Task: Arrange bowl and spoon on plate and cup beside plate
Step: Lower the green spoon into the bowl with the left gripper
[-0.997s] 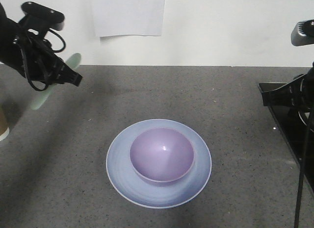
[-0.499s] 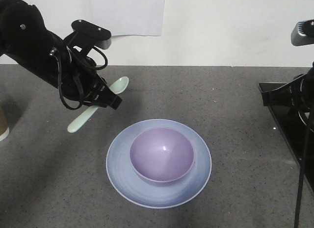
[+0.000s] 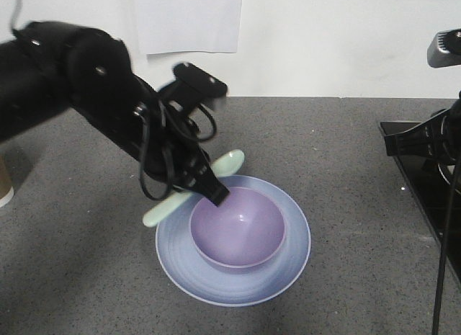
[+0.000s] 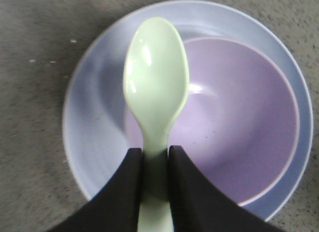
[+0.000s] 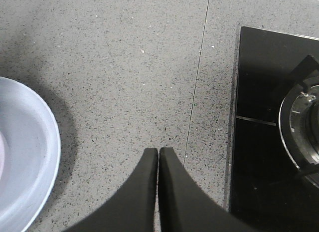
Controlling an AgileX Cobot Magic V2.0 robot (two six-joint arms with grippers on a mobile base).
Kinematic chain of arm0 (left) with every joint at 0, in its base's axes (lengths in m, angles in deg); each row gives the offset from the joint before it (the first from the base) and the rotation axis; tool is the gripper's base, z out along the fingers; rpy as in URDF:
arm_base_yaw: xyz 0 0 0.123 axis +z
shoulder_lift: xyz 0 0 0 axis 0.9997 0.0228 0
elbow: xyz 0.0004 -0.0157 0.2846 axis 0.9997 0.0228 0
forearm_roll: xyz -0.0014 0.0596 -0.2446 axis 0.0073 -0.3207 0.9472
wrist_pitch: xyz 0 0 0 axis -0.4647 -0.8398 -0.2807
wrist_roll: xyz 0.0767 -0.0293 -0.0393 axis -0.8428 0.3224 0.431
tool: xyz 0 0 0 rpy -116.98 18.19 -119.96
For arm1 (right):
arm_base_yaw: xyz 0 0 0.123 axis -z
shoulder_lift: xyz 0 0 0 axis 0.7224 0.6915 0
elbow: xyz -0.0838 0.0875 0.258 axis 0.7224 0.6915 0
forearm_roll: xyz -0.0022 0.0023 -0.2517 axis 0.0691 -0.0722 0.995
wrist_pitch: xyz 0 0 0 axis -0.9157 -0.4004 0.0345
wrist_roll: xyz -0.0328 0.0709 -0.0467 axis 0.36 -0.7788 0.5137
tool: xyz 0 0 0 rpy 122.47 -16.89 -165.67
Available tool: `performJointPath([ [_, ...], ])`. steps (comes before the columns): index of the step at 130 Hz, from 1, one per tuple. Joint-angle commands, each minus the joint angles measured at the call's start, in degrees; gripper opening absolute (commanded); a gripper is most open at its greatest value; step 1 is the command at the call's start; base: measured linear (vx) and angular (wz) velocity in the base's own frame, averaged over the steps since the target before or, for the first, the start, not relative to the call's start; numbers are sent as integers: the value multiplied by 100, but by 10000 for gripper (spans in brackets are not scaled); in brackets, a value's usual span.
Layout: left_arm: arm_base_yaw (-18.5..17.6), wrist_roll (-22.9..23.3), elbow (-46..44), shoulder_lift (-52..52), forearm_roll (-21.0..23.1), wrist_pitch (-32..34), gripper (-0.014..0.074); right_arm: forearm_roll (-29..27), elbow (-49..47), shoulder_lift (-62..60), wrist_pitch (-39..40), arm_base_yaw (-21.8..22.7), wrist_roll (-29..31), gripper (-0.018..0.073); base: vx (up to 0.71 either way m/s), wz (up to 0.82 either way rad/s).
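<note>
The pale green spoon (image 4: pixel 156 87) is being held by its handle in the clenched left hand (image 4: pixel 155 167), scoop pointing straight ahead, above the plate (image 4: pixel 92 112) just beside the bowl (image 4: pixel 239 127) resting on it.

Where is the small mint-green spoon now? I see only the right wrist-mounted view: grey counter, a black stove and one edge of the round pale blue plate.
Observer: The left end effector holds the small mint-green spoon by its handle, with the scoop above the round pale blue plate.
Operator: Is something already on the plate?
Observer: Yes, the round glossy lavender bowl stands on it.
Operator: And where is the cup?
Observer: The brown paper cup stands at the far left of the front view on the grey counter, apart from the plate.
</note>
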Motion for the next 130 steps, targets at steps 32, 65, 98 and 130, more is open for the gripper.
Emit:
performJointPath([
  [32, -437, -97, -153, 56, -48, -220, 11, 108, -157, -126, 312, 35, -9, -5, 0, 0],
  [65, -437, -97, -153, 87, -42, -533, 26, 108, -157, -126, 312, 35, -9, -5, 0, 0],
  [98, -437, -97, -153, 117, -42, -461, 87, 108, -157, -126, 312, 35, -9, -5, 0, 0],
  [130, -437, -91, -153, 117, -42, -380, 259, 108, -157, -126, 312, 35, -9, -5, 0, 0],
])
